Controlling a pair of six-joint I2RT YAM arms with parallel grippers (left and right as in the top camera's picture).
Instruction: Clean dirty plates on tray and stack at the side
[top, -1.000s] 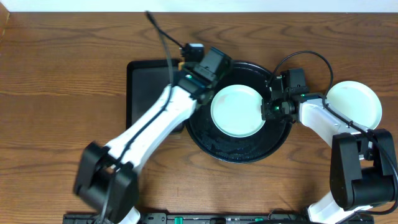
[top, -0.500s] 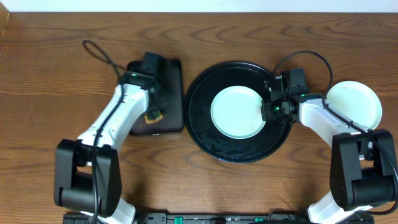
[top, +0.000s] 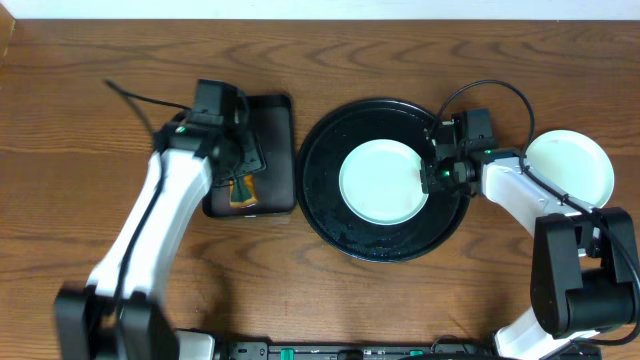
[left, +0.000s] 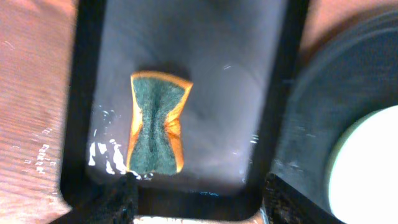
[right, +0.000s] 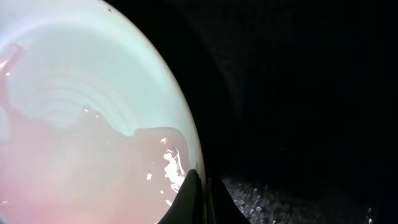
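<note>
A pale mint plate (top: 378, 180) lies in the middle of the round black tray (top: 330, 215). My right gripper (top: 430, 178) is shut on the plate's right rim; in the right wrist view its fingertips (right: 186, 194) pinch the edge of the wet plate (right: 81, 112). Another pale plate (top: 568, 165) rests on the table to the right of the tray. My left gripper (left: 202, 208) hangs open over the small rectangular tray, nothing between its fingers. Just ahead of it a green and orange sponge (left: 155, 123) lies free.
The rectangular black tray (top: 275, 150) sits directly left of the round tray, with the sponge (top: 243, 188) in it and water drops on its floor. Bare wooden table (top: 80, 200) surrounds both trays.
My left arm swung from the round tray's left rim over to the rectangular tray, then opened and let the sponge drop there. The right gripper and its plate have not moved.
</note>
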